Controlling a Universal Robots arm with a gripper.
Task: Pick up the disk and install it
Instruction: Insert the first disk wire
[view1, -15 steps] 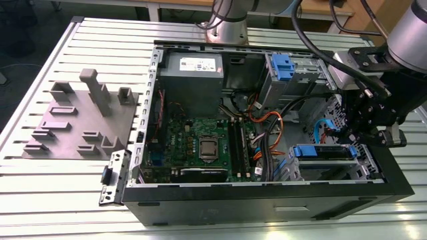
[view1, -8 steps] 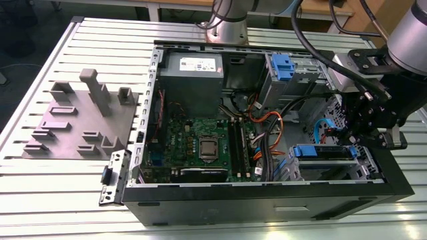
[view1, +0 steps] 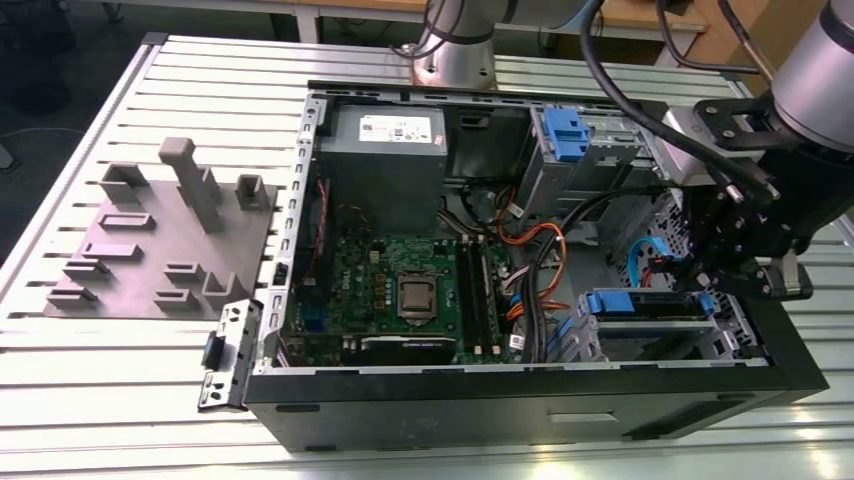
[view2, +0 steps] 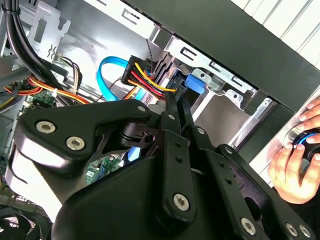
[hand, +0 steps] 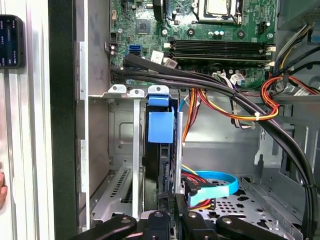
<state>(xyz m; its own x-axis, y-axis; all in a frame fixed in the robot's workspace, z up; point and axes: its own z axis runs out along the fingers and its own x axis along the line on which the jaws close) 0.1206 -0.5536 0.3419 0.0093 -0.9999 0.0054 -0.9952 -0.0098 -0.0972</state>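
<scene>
The disk (view1: 645, 304), a flat drive in a blue carrier frame, lies in the drive cage at the case's front corner, on the exterior view's right. In the first wrist view I look along the disk (hand: 161, 165) standing edge-on between the cage's metal rails, its blue tab at the far end. My gripper (view1: 710, 288) reaches down into the case at the disk's near end. Its black fingers (hand: 186, 220) are nearly shut at that end. In the second wrist view the gripper (view2: 177, 102) shows two narrow fingers close together, pointing at the blue carrier (view2: 192, 84).
The open black computer case (view1: 534, 395) holds a green motherboard (view1: 400, 290), a grey power supply (view1: 387, 140) and bundles of cables (hand: 235, 100) beside the cage. Another blue carrier (view1: 567, 135) sits in the upper bay. A grey fixture plate (view1: 160, 240) lies outside. A person's hand (view2: 292, 165) rests by the case.
</scene>
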